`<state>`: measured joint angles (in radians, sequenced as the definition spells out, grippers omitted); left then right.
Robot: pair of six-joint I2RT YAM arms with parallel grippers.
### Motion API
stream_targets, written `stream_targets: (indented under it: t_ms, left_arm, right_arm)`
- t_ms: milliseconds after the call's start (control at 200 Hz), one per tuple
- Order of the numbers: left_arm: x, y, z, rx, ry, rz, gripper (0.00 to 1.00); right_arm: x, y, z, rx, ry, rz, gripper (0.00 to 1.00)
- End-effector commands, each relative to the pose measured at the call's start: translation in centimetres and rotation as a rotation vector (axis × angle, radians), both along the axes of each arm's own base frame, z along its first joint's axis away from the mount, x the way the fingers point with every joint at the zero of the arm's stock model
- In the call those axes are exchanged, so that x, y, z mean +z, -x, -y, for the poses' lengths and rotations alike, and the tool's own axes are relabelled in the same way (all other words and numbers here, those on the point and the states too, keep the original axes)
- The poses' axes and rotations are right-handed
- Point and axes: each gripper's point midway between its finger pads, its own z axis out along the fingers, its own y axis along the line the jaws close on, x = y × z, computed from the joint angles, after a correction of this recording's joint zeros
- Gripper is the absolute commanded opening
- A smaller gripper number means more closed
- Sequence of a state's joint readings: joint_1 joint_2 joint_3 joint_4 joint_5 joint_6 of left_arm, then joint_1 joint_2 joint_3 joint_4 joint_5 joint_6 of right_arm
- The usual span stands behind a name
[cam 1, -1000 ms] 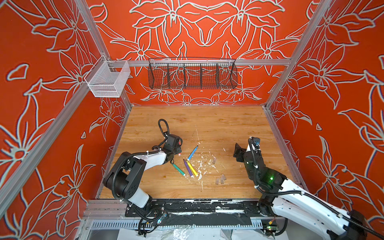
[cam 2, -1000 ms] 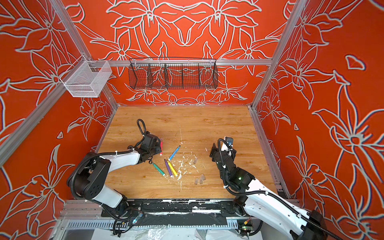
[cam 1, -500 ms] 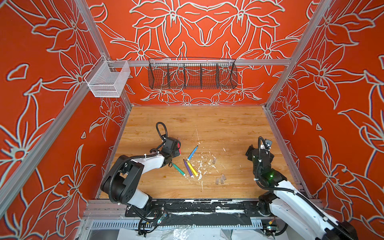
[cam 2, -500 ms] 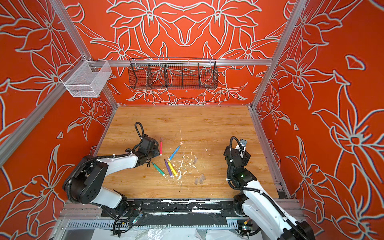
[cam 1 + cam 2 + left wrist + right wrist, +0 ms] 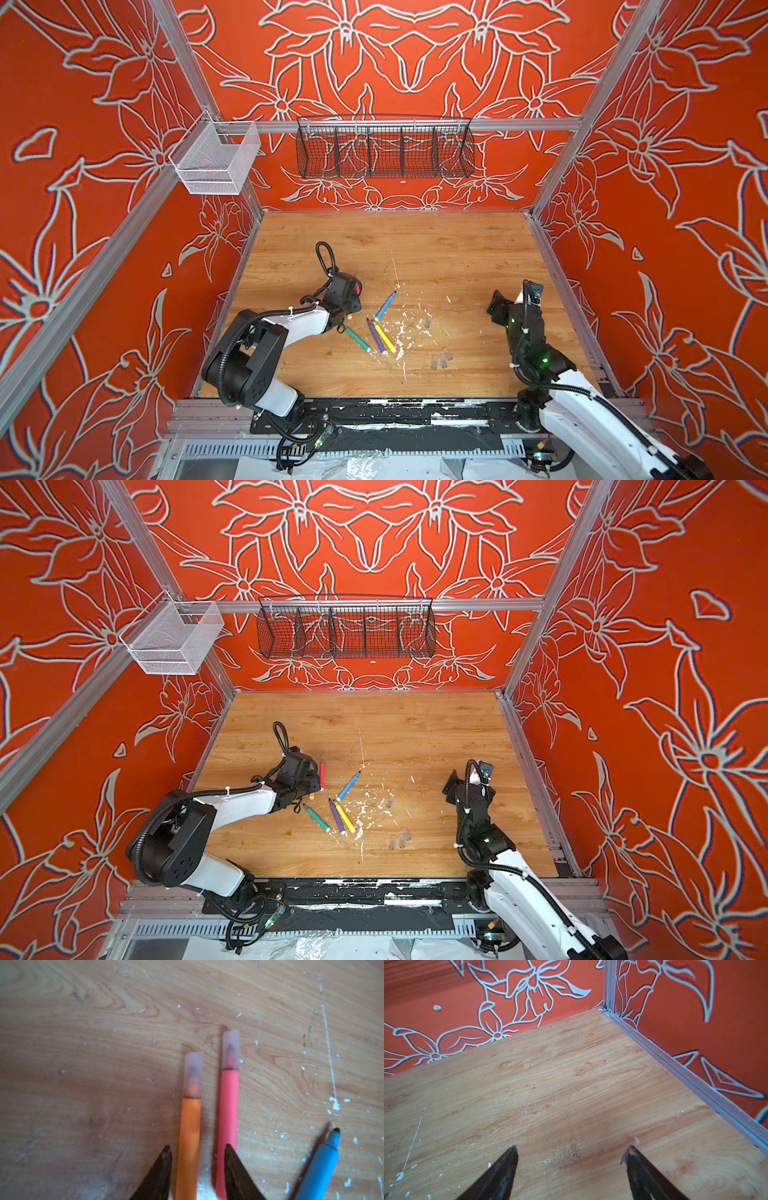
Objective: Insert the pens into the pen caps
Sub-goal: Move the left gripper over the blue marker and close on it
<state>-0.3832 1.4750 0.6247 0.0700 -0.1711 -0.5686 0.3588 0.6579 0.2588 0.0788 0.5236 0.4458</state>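
Orange pen (image 5: 189,1142) lies flat on the wooden table (image 5: 415,249), its tip inside a cloudy cap (image 5: 193,1074). We place it two along from the blue pen (image 5: 320,1169), with the pink-red pen (image 5: 227,1126) between them. That one wears a second cap (image 5: 231,1049).

We see the left claw (image 5: 197,1152) straddling the orange pen with its fingers partly apart. Wood shows on each side of the barrel, so it grips nothing. The finger nearer the blue pen crosses the pink-red barrel in the wrist view. The picture is soft there, so we cannot tell whether it touches.

The blue pen itself is bare-tipped. In a top view the purple pen (image 5: 376,336) and the yellow pen (image 5: 384,336) start just beside its blunt end and run side by side towards the robot's base. The green pen (image 5: 358,339) lies near them, on the left claw's side.

On the blue pen's other side white flecks (image 5: 401,332) litter the wood. A single loose cap (image 5: 429,321) lies near them and three more caps (image 5: 440,360) cluster further out.

Well apart from the blue pen, beyond those caps, the right claw (image 5: 572,1147) hangs with its fingers spread wide over bare wood, holding nothing.
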Motion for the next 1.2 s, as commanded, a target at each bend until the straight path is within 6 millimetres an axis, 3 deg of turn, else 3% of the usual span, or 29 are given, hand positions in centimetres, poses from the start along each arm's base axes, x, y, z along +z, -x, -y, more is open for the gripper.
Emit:
stream_targets:
  t_ms: [0,155,265,465,816,1066,1196]
  left_arm:
    - [2.7,0.4,0.4,-0.061,0.024,0.085,0.47]
    - [5.4,2.3,2.8,-0.229,0.059,0.167,0.52]
    - [6.4,3.6,6.1,-0.385,0.056,0.207,0.55]
    - [5.8,4.3,10.7,-0.568,-0.011,0.165,0.55]
    - [0.6,3.3,11.5,-0.599,-0.118,-0.07,0.52]
    - [-1.7,3.5,10.8,-0.588,-0.197,-0.179,0.49]
    - [-2.4,3.5,10.5,-0.586,-0.24,-0.22,0.42]
  right_arm:
    - [-0.4,0.0,-0.2,0.014,-0.005,0.0,0.82]
    - [-0.5,-0.1,-0.3,0.017,-0.004,-0.006,0.82]
    - [-0.5,-0.2,-0.4,0.023,-0.005,-0.007,0.83]
    - [-0.6,-0.2,-0.3,0.02,-0.003,-0.013,0.82]
    - [-0.7,-0.4,-0.5,0.027,-0.001,-0.023,0.82]
    - [-0.8,-0.8,-0.8,0.033,0.005,-0.044,0.82]
    - [-0.8,-0.7,-0.8,0.034,0.004,-0.042,0.82]
